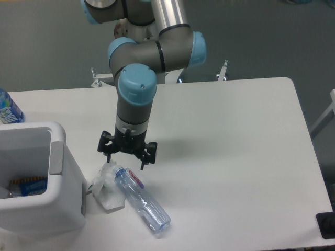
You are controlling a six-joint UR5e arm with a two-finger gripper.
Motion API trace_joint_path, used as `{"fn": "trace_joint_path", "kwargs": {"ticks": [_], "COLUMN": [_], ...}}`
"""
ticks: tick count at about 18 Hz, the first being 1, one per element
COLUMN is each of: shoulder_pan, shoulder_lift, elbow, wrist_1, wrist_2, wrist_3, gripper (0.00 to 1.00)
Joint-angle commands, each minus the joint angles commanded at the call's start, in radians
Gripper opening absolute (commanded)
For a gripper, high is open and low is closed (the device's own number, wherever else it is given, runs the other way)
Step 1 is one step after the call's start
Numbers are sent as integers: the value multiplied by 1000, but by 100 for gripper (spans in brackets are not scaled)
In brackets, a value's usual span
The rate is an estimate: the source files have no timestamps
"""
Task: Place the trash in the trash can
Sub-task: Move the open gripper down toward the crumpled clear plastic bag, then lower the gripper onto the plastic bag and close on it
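Note:
A clear crushed bottle (142,200) with a small red-and-white label lies on the white table, pointing toward the front right. A crumpled whitish wrapper (106,185) lies against its left side. The white boxy trash can (57,183) stands at the front left, just left of the wrapper, with something dark and blue inside it. My gripper (125,161) hangs open well above the bottle's upper end and the wrapper, fingers pointing down, with nothing between them.
A blue-labelled water bottle (8,109) stands at the table's far left edge, behind the trash can. The table's right edge and a dark object (326,225) at the front right corner are far from the gripper.

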Motion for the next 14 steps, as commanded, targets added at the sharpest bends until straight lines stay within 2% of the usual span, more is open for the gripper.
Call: {"fn": "trace_joint_path", "kwargs": {"ticks": [10, 14], "shoulder_pan": [-37, -43], "shoulder_lift": [-74, -118], "elbow": [-3, 15], "wrist_1": [14, 61], "wrist_2": [0, 3], "wrist_3": [0, 0], "gripper": [100, 100]}}
